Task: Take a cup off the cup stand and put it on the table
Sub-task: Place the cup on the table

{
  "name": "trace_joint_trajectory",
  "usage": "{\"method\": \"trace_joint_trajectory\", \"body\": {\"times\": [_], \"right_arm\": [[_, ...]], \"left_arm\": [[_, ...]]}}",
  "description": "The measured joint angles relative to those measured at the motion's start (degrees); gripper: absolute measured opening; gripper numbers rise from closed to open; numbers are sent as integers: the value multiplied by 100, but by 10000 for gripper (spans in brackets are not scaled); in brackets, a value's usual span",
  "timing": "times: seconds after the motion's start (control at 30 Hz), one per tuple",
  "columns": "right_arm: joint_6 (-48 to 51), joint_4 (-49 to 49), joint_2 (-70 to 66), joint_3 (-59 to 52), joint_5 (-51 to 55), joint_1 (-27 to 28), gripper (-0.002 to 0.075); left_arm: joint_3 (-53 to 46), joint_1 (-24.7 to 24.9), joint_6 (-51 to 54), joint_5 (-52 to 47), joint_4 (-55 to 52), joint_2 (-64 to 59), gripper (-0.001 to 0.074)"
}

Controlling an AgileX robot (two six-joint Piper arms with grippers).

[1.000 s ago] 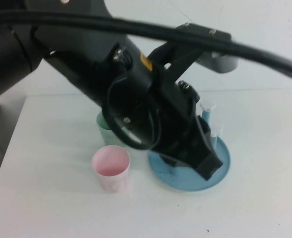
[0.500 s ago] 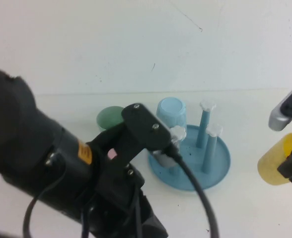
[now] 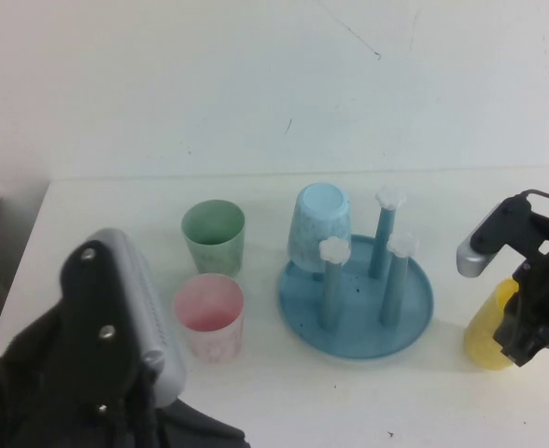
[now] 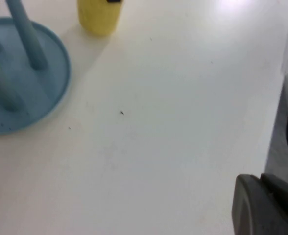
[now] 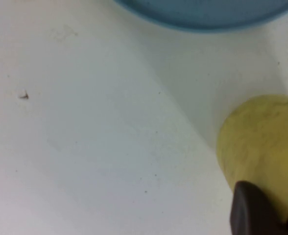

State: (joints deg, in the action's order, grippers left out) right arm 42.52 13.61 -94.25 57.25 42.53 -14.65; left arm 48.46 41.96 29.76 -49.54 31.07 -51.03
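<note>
Two arms in view. Left gripper (image 3: 116, 392) sits high at the near left, pulled back over bare table; cannot tell its finger state. Next along, a green plastic cup (image 3: 214, 235) and a pink plastic cup (image 3: 209, 315) stand mouth-up on the large white flat tabletop (image 3: 284, 401). Then the round blue plastic tray with upright pegs and white flower caps (image 3: 357, 303), a light blue cup (image 3: 317, 227) upside down on a back peg. Well right of the tray, the small yellow tapered plastic cup (image 3: 488, 329) is off the stand, base looking down at the table surface, gripped by the right gripper (image 3: 527, 313), whose fingers close on its upper part. Step judged: the put-down. Next move needs the cup seated flat, then fingers spread and a straight lift clear without tipping it.
</note>
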Motion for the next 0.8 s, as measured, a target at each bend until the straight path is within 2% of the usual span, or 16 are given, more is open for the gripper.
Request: {"method": "trace_joint_trajectory", "body": {"times": [0.27, 0.43, 0.63, 0.8], "right_arm": [[20, 0, 27, 189, -51, 0, 158], [-1, 55, 296, 581, 479, 0, 191], [-185, 147, 878, 868, 1215, -9, 183], [-331, 218, 1792, 868, 1406, -9, 94]], "left_arm": [[-833, 0, 31, 1557, 31, 730, -1], [-1407, 0, 16, 2399, 79, 1087, -1], [-2054, 0, 6, 3027, 102, 1470, -1], [-2534, 0, 6, 3963, 102, 1766, -1]]}}
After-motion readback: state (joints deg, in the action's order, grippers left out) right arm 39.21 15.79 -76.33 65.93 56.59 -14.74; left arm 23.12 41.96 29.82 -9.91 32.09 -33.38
